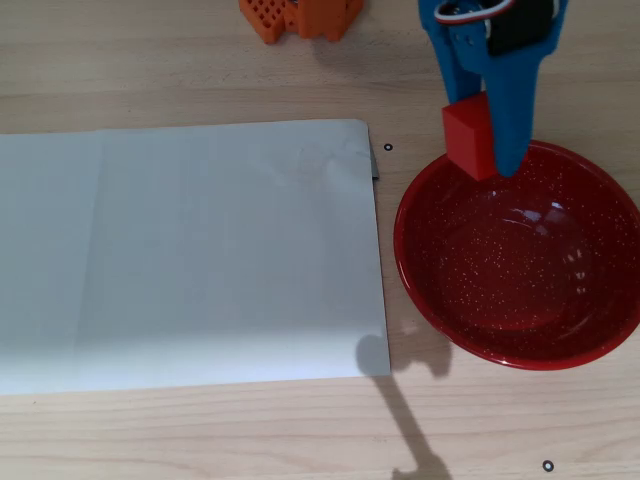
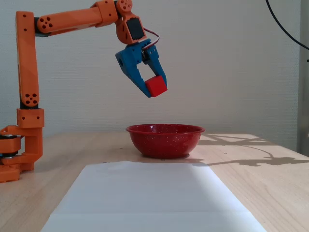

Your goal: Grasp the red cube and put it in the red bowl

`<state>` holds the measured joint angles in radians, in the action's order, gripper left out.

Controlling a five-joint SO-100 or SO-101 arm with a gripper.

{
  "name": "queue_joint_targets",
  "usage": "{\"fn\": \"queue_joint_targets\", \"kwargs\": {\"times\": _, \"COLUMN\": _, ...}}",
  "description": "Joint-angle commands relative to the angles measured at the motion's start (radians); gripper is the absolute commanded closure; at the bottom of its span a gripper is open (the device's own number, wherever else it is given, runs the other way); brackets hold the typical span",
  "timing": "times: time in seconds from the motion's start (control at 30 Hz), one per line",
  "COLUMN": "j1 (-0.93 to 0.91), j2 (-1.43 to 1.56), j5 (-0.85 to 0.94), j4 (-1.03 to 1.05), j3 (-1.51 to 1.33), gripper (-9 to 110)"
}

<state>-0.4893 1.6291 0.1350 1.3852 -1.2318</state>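
Note:
The red cube (image 1: 469,139) is held between the blue fingers of my gripper (image 1: 484,150). In the fixed view the gripper (image 2: 155,87) hangs in the air, shut on the cube (image 2: 156,86), well above the red bowl (image 2: 165,140). In the overhead view the cube lies over the bowl's far left rim (image 1: 420,190). The bowl is glossy deep red with white speckles inside and holds nothing.
A large white paper sheet (image 1: 190,255) covers the table left of the bowl. The arm's orange base (image 2: 19,154) stands at the left in the fixed view; orange parts (image 1: 300,17) show at the overhead view's top edge. The wooden table (image 1: 300,430) surrounds all.

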Motion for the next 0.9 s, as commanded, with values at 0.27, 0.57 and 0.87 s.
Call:
{"fn": "queue_joint_targets", "kwargs": {"times": 0.27, "j1": -0.101, "j2": 0.11, "j5": -0.011, "j4": -0.479, "j3": -0.322, "gripper": 99}}
{"fn": "queue_joint_targets", "kwargs": {"times": 0.57, "j1": -0.101, "j2": 0.132, "j5": -0.072, "j4": -0.778, "j3": -0.592, "gripper": 78}}
{"fn": "queue_joint_targets", "kwargs": {"times": 0.87, "j1": -0.06, "j2": 0.156, "j5": -0.026, "j4": -0.584, "j3": -0.463, "gripper": 72}}
